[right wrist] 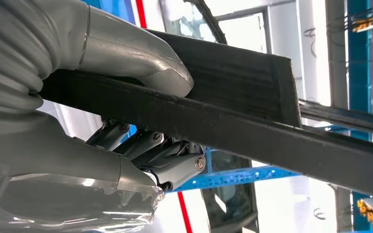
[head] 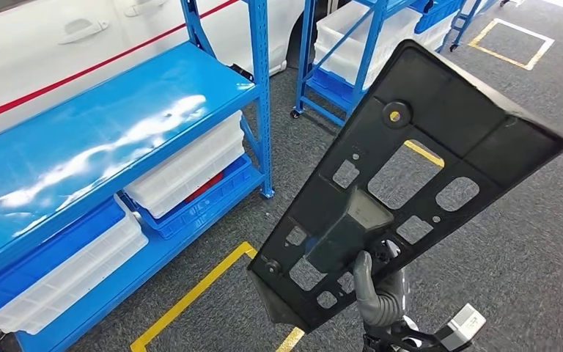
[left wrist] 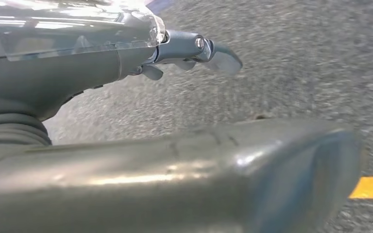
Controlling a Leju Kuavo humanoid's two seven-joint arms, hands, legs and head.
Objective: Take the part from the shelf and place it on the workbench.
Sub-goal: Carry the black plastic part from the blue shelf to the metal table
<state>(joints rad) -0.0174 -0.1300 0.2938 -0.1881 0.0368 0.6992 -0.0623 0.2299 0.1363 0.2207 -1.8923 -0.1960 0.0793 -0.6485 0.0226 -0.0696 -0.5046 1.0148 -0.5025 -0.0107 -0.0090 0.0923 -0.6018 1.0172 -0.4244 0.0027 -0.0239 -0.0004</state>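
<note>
The part [head: 447, 103] is a large flat black plastic panel with several cut-outs and a raised block near its lower middle. My right hand [head: 375, 295] grips it at its lower edge and holds it up, tilted, over the grey floor. In the right wrist view the thumb [right wrist: 141, 58] presses on one face of the panel's black edge [right wrist: 252, 126] and the darker fingers [right wrist: 175, 167] curl under the other. My left hand [left wrist: 77, 73] hangs over the carpet, its fingers apart with nothing in them.
A blue shelf rack [head: 117, 125] stands on the left with white bins [head: 190, 165] on its lower levels. A second blue rack [head: 352, 44] is behind the panel. Yellow tape lines [head: 190, 293] mark the grey floor. A white car [head: 44, 44] is behind the rack.
</note>
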